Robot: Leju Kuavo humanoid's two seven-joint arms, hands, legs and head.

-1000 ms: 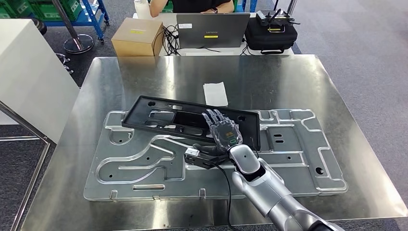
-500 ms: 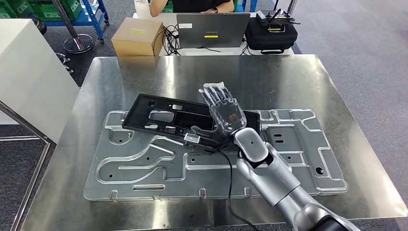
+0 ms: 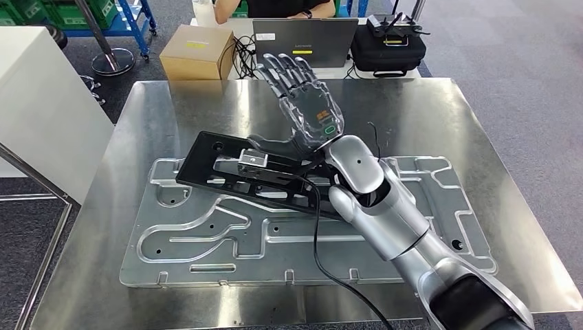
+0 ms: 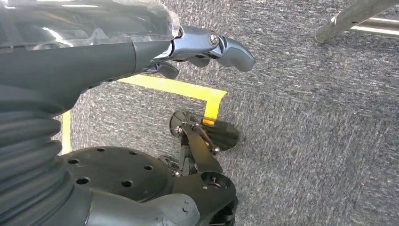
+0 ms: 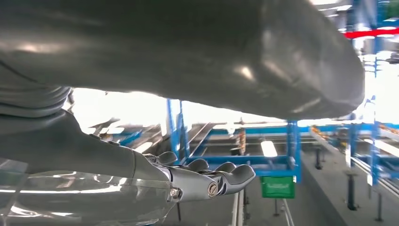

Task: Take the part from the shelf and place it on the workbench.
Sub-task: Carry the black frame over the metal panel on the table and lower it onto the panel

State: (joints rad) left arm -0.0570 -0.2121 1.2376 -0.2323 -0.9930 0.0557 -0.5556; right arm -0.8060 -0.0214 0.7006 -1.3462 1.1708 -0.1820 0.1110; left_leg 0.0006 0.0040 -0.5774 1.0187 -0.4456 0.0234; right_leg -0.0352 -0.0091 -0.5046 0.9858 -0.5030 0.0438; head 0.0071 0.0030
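Observation:
The black plastic frame part (image 3: 199, 168) lies flat across the embossed silver plate (image 3: 206, 234) on the steel workbench (image 3: 172, 110). My right hand (image 3: 306, 103) is raised above the part's middle, palm facing away and fingers spread, holding nothing; its wrist and forearm hide the part's right end. In the right wrist view the same hand (image 5: 202, 181) points out into the hall with its fingers loosely extended. My left hand (image 4: 188, 47) hangs over the grey carpet, fingers relaxed and holding nothing.
Behind the workbench stand a cardboard box (image 3: 198, 51), a laptop (image 3: 302, 41) and a black case (image 3: 387, 48), with a person (image 3: 275, 7) seated there. A white cabinet (image 3: 41, 103) stands on the left. Yellow floor tape (image 4: 188, 89) runs below my left hand.
My right hand has lifted off the black part and swung up toward the far side, fingers staying open. The part stays on the silver plate.

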